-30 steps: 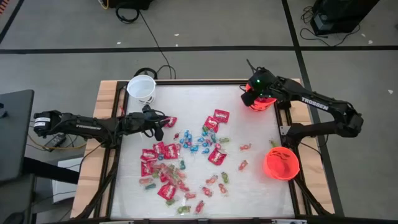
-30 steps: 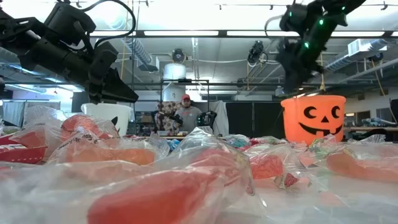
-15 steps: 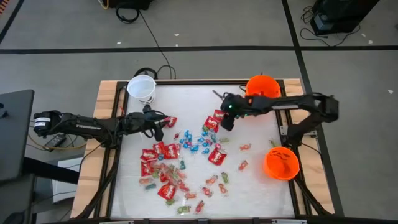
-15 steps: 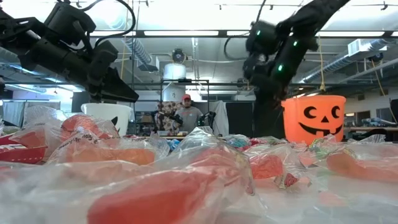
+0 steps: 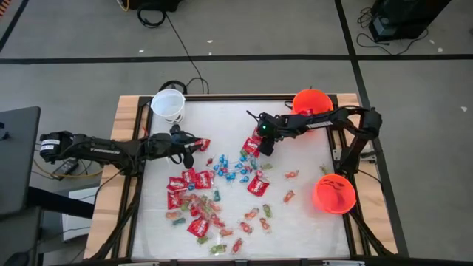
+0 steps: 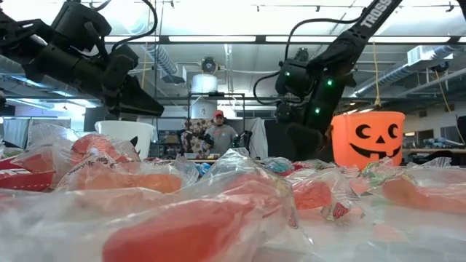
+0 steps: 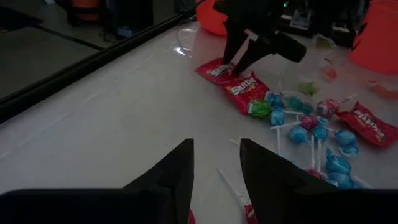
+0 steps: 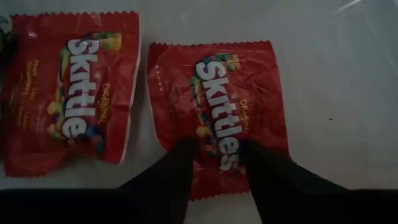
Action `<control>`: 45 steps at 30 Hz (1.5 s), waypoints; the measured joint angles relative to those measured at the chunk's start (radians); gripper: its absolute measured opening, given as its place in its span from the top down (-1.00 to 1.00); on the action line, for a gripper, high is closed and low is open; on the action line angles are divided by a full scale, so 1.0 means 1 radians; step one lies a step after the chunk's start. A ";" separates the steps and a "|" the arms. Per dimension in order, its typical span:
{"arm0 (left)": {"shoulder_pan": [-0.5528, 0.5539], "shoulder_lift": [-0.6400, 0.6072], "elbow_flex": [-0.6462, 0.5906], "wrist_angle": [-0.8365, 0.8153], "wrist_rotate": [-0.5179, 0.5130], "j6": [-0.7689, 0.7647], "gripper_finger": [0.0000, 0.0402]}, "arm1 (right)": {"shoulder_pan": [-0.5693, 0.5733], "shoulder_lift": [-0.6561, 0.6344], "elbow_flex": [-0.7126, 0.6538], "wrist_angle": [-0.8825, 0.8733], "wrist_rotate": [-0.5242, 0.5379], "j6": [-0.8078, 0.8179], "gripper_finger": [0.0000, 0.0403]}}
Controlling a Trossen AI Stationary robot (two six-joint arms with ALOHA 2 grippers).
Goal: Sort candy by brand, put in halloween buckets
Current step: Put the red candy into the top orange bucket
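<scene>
Jaws astride crinkly, seemingly foil Skittles packet (image 8: pixel 219 112)

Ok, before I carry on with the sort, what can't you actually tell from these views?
- Whether the right end effector has closed on the Skittles packet: right wrist view shows fingers straddling it, contact unclear.
- White bucket contents: too small in the high view, hidden behind wrappers in the low view.
- Small wrapped pieces' brands: too small from above.
- Left end effector's load: a red scrap below its fingertips is cut off by the picture's edge.

High overhead; low table-level; wrists close.
</scene>
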 joint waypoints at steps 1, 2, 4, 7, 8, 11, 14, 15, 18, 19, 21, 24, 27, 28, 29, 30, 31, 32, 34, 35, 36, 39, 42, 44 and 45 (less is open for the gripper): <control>0.000 0.000 0.000 0.002 0.000 0.002 0.32 | 0.000 0.001 0.000 0.000 0.001 -0.007 0.38; 0.000 0.000 0.000 0.001 0.000 0.007 0.32 | 0.000 -0.002 -0.002 -0.003 0.004 -0.014 0.49; 0.000 0.000 0.000 0.001 -0.001 0.017 0.32 | 0.000 -0.023 -0.002 -0.008 0.007 -0.027 0.78; 0.000 0.000 0.000 0.002 -0.005 0.017 0.32 | -0.001 -0.079 -0.010 -0.040 0.013 -0.015 0.92; 0.000 0.000 0.000 0.002 -0.006 0.017 0.32 | -0.001 -0.110 -0.013 -0.057 0.015 0.007 0.92; 0.000 0.000 0.000 -0.004 -0.006 0.016 0.32 | 0.002 -0.225 -0.005 -0.051 0.029 0.032 0.97; 0.000 0.000 0.000 -0.005 -0.006 0.015 0.32 | 0.004 -0.324 -0.009 -0.092 0.069 0.044 0.98; 0.000 0.000 0.000 -0.006 -0.006 0.015 0.32 | 0.005 -0.360 -0.009 -0.105 0.083 0.045 0.98; 0.000 0.000 0.000 -0.009 -0.006 0.014 0.32 | -0.004 -0.472 -0.007 -0.165 0.169 0.064 0.98; 0.000 0.000 0.000 -0.009 -0.006 0.013 0.32 | -0.010 -0.504 -0.007 -0.196 0.207 0.074 0.99; 0.000 0.000 0.000 -0.009 -0.006 0.013 0.32 | -0.025 -0.565 -0.007 -0.261 0.279 0.098 0.99; 0.000 0.000 0.000 -0.011 -0.006 0.013 0.32 | -0.057 -0.639 -0.007 -0.355 0.339 0.142 0.99; 0.000 0.000 0.000 -0.011 -0.006 0.013 0.32 | -0.085 -0.686 -0.007 -0.447 0.396 0.197 0.99; 0.000 0.000 0.000 -0.011 -0.006 0.012 0.32 | -0.094 -0.698 -0.007 -0.473 0.414 0.212 0.99; 0.000 0.000 0.000 -0.011 -0.006 0.010 0.32 | -0.101 -0.707 -0.007 -0.499 0.425 0.223 0.99; 0.000 0.000 0.000 -0.010 -0.006 0.006 0.32 | -0.107 -0.712 -0.007 -0.522 0.432 0.231 0.99; 0.000 0.000 0.000 -0.010 -0.006 0.002 0.32 | -0.112 -0.716 -0.007 -0.541 0.435 0.240 0.99; 0.000 0.000 0.000 -0.010 -0.006 -0.003 0.32 | -0.117 -0.720 -0.007 -0.556 0.439 0.252 0.99; 0.000 0.000 0.000 -0.010 -0.006 -0.006 0.32 | -0.130 -0.724 -0.007 -0.591 0.448 0.278 0.99; 0.000 0.000 0.000 -0.010 -0.006 -0.006 0.32 | -0.141 -0.723 -0.007 -0.615 0.451 0.298 0.99; 0.000 0.000 0.000 -0.009 -0.006 -0.006 0.32 | -0.154 -0.717 -0.007 -0.643 0.450 0.323 0.99; 0.000 0.000 0.000 -0.009 -0.006 -0.008 0.32 | -0.199 -0.698 -0.007 -0.708 0.450 0.390 0.95; 0.000 0.000 0.000 -0.006 -0.006 -0.011 0.32 | -0.224 -0.686 -0.007 -0.735 0.450 0.402 0.78; 0.000 0.000 0.000 -0.005 -0.006 -0.009 0.32 | -0.227 -0.690 -0.007 -0.726 0.443 0.396 0.62; 0.000 0.000 0.000 -0.005 -0.006 -0.006 0.32 | -0.224 -0.694 -0.007 -0.709 0.432 0.390 0.54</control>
